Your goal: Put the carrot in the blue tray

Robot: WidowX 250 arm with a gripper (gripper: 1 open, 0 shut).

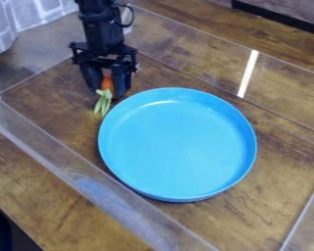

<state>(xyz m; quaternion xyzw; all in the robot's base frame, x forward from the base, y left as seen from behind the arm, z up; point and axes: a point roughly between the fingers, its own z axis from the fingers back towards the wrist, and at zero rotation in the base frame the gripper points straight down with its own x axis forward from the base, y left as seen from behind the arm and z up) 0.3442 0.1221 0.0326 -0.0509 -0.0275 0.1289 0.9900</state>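
Beside the blue tray [177, 140], the gripper [105, 84] clamps the carrot [103, 99].
Jaws grip its orange end, leafy top dangling tableward, apparently for carrying trayward.

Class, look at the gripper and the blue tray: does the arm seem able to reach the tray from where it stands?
Probably yes. The gripper, closed on the carrot, stands just beyond the blue tray rim, and nothing lies between them on the wooden table.
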